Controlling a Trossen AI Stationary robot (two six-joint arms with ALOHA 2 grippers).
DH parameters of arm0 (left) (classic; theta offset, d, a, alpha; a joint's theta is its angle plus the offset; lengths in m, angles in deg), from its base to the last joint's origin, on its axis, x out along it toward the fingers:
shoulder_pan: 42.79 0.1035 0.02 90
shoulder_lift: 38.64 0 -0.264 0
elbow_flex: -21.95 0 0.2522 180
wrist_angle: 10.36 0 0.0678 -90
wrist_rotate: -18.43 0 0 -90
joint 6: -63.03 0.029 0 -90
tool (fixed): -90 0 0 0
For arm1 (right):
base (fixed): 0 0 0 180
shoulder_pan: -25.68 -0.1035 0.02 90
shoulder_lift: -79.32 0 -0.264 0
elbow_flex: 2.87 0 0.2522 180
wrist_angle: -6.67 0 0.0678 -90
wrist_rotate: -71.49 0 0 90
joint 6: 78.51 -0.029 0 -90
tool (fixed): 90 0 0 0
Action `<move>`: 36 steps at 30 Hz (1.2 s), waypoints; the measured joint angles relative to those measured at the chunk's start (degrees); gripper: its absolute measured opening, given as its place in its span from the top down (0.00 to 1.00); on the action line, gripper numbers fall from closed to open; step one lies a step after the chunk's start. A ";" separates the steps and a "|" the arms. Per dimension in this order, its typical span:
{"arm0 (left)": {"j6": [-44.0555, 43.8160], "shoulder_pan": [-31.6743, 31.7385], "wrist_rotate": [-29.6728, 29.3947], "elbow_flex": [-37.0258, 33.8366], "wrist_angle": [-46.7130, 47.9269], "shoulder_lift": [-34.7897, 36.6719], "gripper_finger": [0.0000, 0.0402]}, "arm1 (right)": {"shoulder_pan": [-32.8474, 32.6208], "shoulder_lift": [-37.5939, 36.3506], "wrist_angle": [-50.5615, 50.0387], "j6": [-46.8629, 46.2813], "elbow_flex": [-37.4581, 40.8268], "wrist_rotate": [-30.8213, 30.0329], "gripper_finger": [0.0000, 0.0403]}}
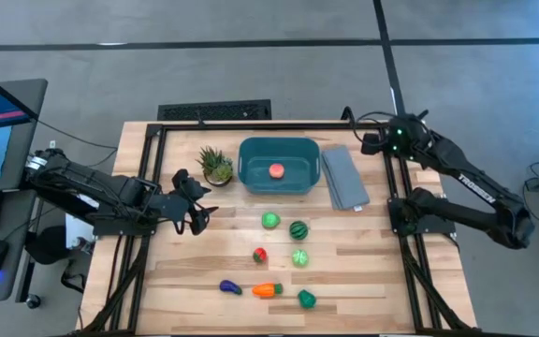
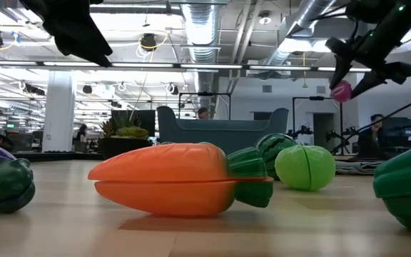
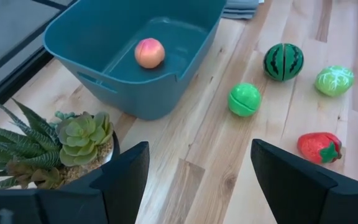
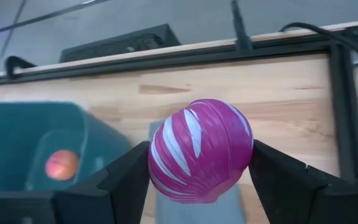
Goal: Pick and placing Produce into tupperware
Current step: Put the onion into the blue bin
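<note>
Teal tub [image 1: 279, 166] standing at the far middle of the table [image 1: 372, 271], holding one pink peach [image 1: 276, 170]. Just left of the tub, a spiky potted plant [image 1: 216, 165]; just right of it, a flat grey slab [image 1: 344, 178]. In front of the tub, well apart from it: green ball [image 1: 269, 221], striped watermelon [image 1: 298, 229], red strawberry [image 1: 260, 255], pale green cabbage-like piece [image 1: 299, 257]. Farther still from the tub, along the near edge: purple eggplant [image 1: 230, 287], orange carrot [image 1: 267, 290], dark green piece [image 1: 306, 299]. All lying loose on the wood, none touching.

Left gripper [image 3: 197, 180] hovering left of the plant, spread wide and empty, pointed toward the tub.

Right gripper [image 4: 199, 168] raised off the table beyond the slab, right of the tub, clamped on a magenta piece with white stripes [image 4: 200, 151]; right arm stretched from the table's right edge toward the far corner.
</note>
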 joint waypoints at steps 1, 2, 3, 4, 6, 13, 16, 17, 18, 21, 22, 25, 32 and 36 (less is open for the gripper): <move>0.00 0.00 -0.04 0.00 -0.05 0.01 0.32 | -0.71 -0.37 0.07 -0.50 0.00 0.02 0.32; -0.01 -0.02 -0.16 0.00 -0.20 0.01 0.32 | -1.50 -0.72 0.25 -0.85 0.00 0.04 0.32; -0.03 -0.02 -0.36 0.00 -0.30 0.02 0.32 | -2.29 -1.02 0.52 -0.98 0.00 0.04 0.32; -0.07 -0.01 -0.40 0.00 -0.29 0.01 0.32 | -3.08 -1.36 0.97 -1.01 0.00 0.06 0.32; -0.09 0.00 -0.49 0.00 -0.31 0.00 0.32 | -4.71 -1.92 2.19 -1.30 0.00 0.54 0.32; -0.15 -0.02 -0.82 0.00 -2.23 0.00 0.32 | -10.41 -2.49 6.61 -2.13 0.00 0.69 0.32; -0.15 -0.01 -0.98 0.00 -2.47 0.00 0.32 | -12.88 -2.46 9.03 -2.11 0.00 0.74 0.32; -0.16 -0.02 -1.23 0.00 -2.47 0.00 0.32 | -13.62 -2.44 9.82 -2.10 0.00 0.72 0.32; -0.19 -0.02 -1.38 0.00 -2.47 0.00 0.32 | -14.37 -2.44 10.62 -2.09 0.00 0.72 0.32; -0.33 0.00 -2.08 0.00 -2.55 0.00 0.32 | -16.52 -2.44 13.03 -2.04 0.00 0.72 0.32; -0.35 0.00 -2.21 0.00 -2.60 0.00 0.32 | -17.28 -2.44 13.75 -2.04 0.00 0.72 0.32; -0.36 -0.02 -2.57 0.00 -2.80 0.00 0.32 | -19.66 -2.40 15.54 -2.04 0.00 0.72 0.32; -0.37 0.00 -3.41 0.00 -2.80 0.00 0.32 | -25.39 -1.01 20.31 -1.98 -0.02 0.72 0.32; -0.39 0.00 -3.90 0.00 -2.84 0.00 0.32 | -28.53 1.71 24.40 -1.13 -0.04 0.76 0.32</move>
